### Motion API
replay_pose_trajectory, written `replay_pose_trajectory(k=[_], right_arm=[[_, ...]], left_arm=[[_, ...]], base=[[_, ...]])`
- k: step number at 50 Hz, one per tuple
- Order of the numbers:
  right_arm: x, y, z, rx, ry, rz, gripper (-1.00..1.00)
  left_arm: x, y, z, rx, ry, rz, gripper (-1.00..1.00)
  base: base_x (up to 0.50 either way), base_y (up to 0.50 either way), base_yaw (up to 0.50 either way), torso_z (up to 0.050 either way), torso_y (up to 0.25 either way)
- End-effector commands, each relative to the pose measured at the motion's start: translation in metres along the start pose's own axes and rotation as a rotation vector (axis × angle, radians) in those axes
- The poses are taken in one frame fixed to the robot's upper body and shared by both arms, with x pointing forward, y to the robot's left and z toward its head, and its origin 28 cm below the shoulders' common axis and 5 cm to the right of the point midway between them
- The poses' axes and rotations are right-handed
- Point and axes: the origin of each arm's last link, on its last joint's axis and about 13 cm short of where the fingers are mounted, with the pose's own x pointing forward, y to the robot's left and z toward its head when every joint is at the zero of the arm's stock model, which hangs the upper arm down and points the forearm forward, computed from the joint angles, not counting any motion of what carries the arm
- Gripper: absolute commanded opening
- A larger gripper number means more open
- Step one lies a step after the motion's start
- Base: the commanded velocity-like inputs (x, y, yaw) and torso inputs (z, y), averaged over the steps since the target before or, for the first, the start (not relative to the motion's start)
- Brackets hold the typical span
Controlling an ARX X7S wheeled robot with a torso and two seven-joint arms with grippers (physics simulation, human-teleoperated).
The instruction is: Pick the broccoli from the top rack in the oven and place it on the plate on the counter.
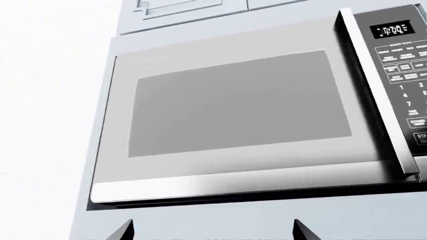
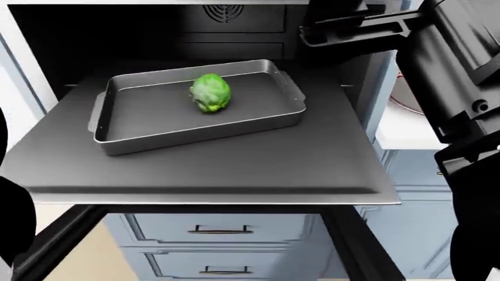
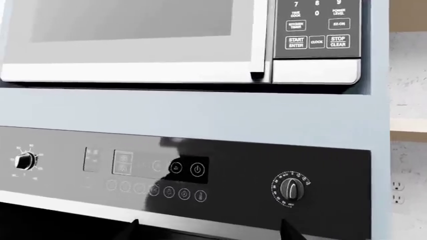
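Claws of both arms stand spread and empty, left claw facing a microwave, right claw facing the oven panel, while the broccoli sits in a baking tray on the pulled-out top rack.

Home kitchen: built-in oven, microwave, pale drawer cabinets.

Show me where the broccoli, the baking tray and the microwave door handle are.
broccoli (image 2: 211, 92): head view, middle of the green lump.
baking tray (image 2: 140, 120): head view, bare floor left of the broccoli.
microwave door handle (image 1: 377, 95): left wrist view, middle of the vertical bar.
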Motion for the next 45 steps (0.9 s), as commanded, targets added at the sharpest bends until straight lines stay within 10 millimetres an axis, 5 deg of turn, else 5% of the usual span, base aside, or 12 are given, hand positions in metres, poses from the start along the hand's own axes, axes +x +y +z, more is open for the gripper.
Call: replay_pose_trajectory(k=[1,13,35,45], right_arm=[[-0.001,0.001,-0.001,0.002,0.006,0.004,1.00],[-0.001,-0.001,-0.001,0.006,-0.002,-0.018,1.00],[0.002,-0.001,-0.006,0.021,0.029,-0.036,1.00],[0.008,-0.006,-0.027,0.067,0.291,0.082,1.00]], left_arm=[[-0.001,0.000,0.000,-0.001,0.001,0.001,1.00],[-0.002,-0.001,0.000,-0.001,0.003,-0.003,1.00],[-0.003,-0.002,-0.002,-0.006,0.007,-0.008,1.00],[-0.005,-0.002,-0.004,-0.019,0.011,-0.003,1.00]], base=[[0.00,0.50,0.00,0.000,0.000],[0.00,0.50,0.00,0.000,0.000],[0.07,-0.04,0.00,0.000,0.000],[0.00,0.00,0.00,0.000,0.000]])
